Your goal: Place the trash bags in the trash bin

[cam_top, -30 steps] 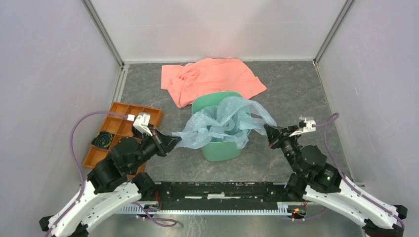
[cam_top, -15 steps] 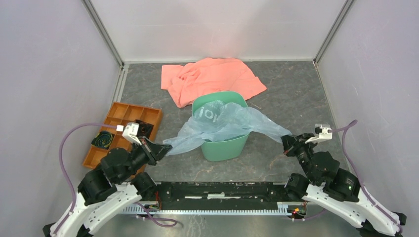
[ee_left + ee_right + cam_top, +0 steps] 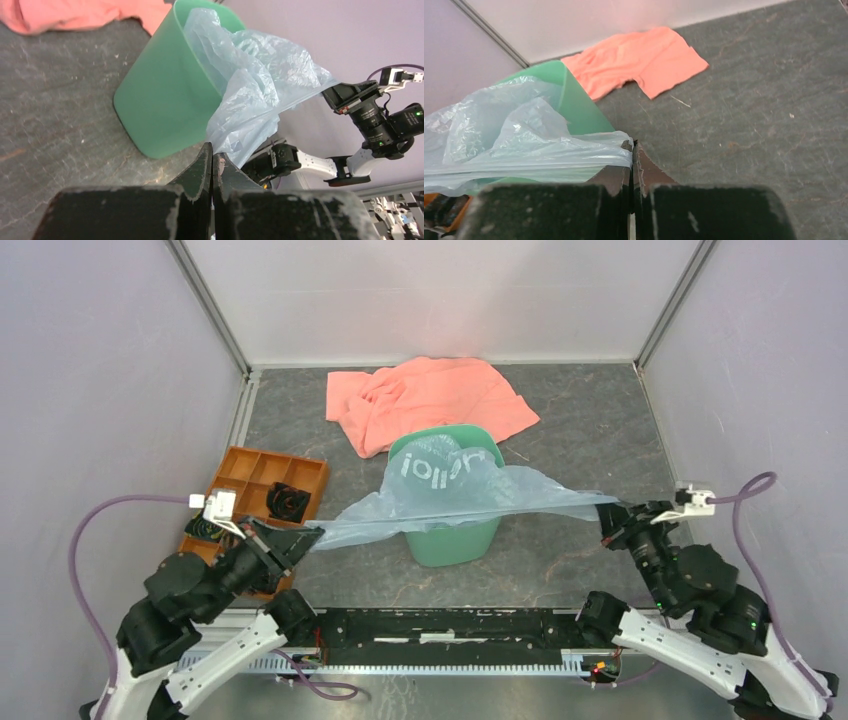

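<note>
The trash bag (image 3: pixel 450 495) lies taut over the trash bin (image 3: pixel 455 540), one end clamped in each gripper.
Top view: left gripper (image 3: pixel 305 537) at the bin's 8 o'clock, beside the orange tray (image 3: pixel 250 475); right gripper (image 3: pixel 605 520) at 3, open floor (image 3: pixel 580 430) around; pink cloth (image 3: pixel 430 400) at 12. Left wrist: bin's side wall. Right wrist: closed fingertips pinching film.

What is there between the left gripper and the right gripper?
In the top view, the pale blue trash bag spans taut from the left gripper to the right gripper, across the green trash bin.

Trash bag (image 3: pixel 450 490) hides interior of trash bin (image 3: pixel 452 542).
</note>
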`<state>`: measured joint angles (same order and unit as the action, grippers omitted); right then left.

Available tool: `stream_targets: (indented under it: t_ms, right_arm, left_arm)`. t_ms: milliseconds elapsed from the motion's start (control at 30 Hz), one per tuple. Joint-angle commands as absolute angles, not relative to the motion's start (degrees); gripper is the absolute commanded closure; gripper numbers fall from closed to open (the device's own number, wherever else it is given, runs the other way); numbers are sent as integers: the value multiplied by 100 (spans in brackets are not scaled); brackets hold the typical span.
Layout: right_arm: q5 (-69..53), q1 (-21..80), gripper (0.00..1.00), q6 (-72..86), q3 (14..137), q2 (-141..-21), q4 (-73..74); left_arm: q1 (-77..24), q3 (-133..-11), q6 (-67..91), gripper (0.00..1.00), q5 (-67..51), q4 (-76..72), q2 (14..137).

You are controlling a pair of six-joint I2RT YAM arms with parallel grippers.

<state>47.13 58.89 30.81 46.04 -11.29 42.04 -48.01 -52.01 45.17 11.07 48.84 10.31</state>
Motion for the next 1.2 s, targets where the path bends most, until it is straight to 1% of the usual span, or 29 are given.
stream_targets:
  t_ms: [0,100,167,300,333,367,400,433,467,533,600,667,700,733,767,800,833,867,933,1033,1100,1167]
  right_arm:
    - [5629,5880,99,2439,5181,-1125,4226]
    - [5768,5886,99,2462,5190,-1105,4257]
    - [5686,5894,99,2472,5059,-1116,4208]
    - [5767,5914,99,2554,5089,-1343,4419]
    - [5796,5915,98,2567,5126,-1415,4457]
    - [5780,5915,93,2562,5133,-1459,4451]
    - [5734,5913,85,2528,5097,-1500,4383]
    - [5601,5915,82,2458,5031,-1528,4217]
    - [5476,5915,81,2377,4934,-1550,4068]
    - [5169,5915,77,2232,4744,-1584,3644]
    - [4959,5915,68,2200,4561,-1629,3359]
    - [4822,5915,49,2403,4370,-1643,3201]
    - [4733,5915,37,2524,4246,-1634,3106]
    - [4606,5915,27,2658,4107,-1594,3007]
    - [4498,5917,20,2799,3979,-1550,2857]
    - [4345,5914,10,2941,3816,-1508,2713]
    - [4145,5915,4,3032,3675,-1457,2422]
    - [3982,5915,2,3109,3579,-1418,2233]
    - [3835,5915,2,3530,3443,-1374,2007]
    - [3775,5915,2,4069,3273,-1340,1753]
    - [3991,5915,2,4690,3227,-1337,1845]
    - [4074,5915,2,4863,3108,-1289,1717]
  left_arm:
    - [-4781,-5789,3726,98,2051,5306,1157]
    - [-4781,-5784,3687,98,2096,5331,1193]
    - [-4777,-5563,3759,98,1964,5284,1211]
    - [-4781,-5409,3779,98,1995,5269,1235]
    - [-4781,-5420,3779,98,2067,5280,1220]
    - [-4781,-5435,3784,97,2110,5274,1209]
    - [-4781,-5429,3830,93,2119,5252,1205]
    - [-4781,-5405,3870,91,2069,5192,1210]
    - [-4781,-5362,3906,88,1980,5087,1219]
    - [-4781,-5240,4035,82,1786,4885,1266]
    - [-4781,-5095,4288,75,1687,4750,1303]
    - [-4781,-4883,4510,69,1515,4562,1310]
    - [-4779,-4768,4634,64,1425,4468,1287]
    - [-4781,-4650,4791,58,1331,4389,1256]
    - [-4781,-4543,4931,51,1233,4255,1218]
    - [-4781,-4450,5044,44,1130,4160,1172]
    - [-4780,-4343,5210,33,1021,3985,1136]
    - [-4781,-4280,5286,27,938,3847,1093]
    - [-4780,-4246,5500,16,842,3676,1055]
    - [-4780,-4294,5693,2,789,3660,1129]
    - [-4781,-4301,5823,0,679,3660,1273]
    - [-4781,-4290,5887,1,533,3638,1444]
